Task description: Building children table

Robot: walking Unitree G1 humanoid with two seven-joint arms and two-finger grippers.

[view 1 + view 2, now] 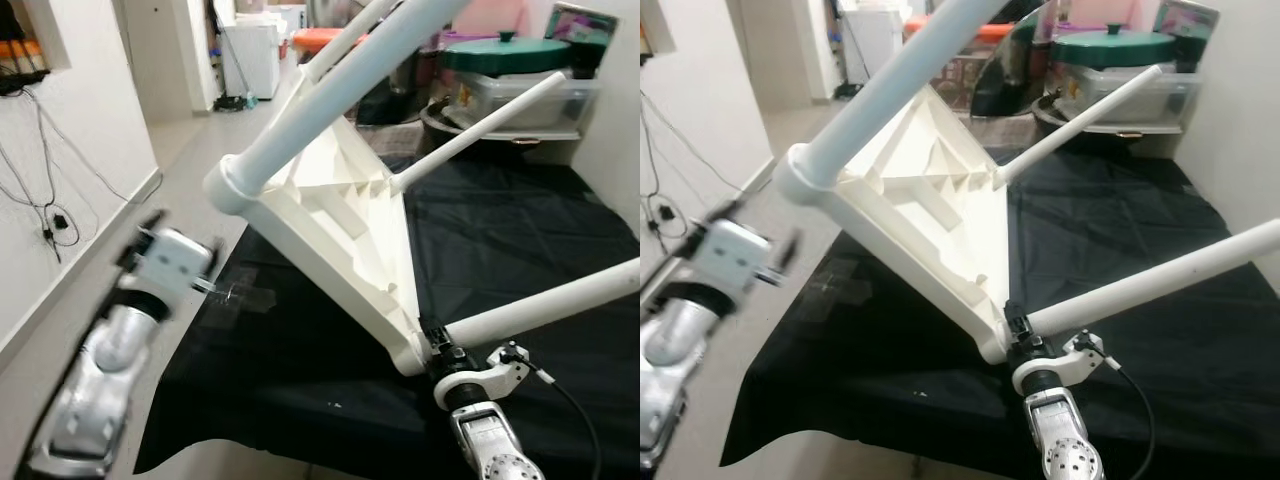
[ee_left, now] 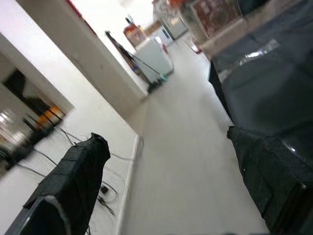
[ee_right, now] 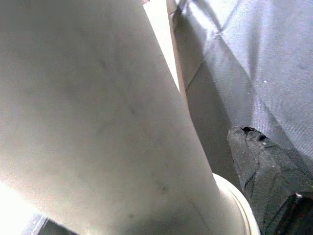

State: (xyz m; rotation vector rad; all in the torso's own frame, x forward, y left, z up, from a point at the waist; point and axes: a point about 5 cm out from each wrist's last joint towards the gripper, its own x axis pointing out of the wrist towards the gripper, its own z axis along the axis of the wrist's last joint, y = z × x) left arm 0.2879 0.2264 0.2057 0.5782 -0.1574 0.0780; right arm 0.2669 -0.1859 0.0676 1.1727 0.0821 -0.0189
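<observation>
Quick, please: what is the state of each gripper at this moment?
Left gripper: open, holding nothing, out over the floor beside the black cloth.
Right gripper: shut on a table leg at its socket.

Open floor left of counter. White table tilted over counter's near middle, legs barring right side. Bins blocking far edge.

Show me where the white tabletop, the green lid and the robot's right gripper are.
white tabletop (image 1: 340, 215): left eye view, ribbed underside.
green lid (image 1: 505, 52): left eye view, its top.
right gripper (image 1: 1020, 335): right eye view, fingers at the leg's base.
</observation>
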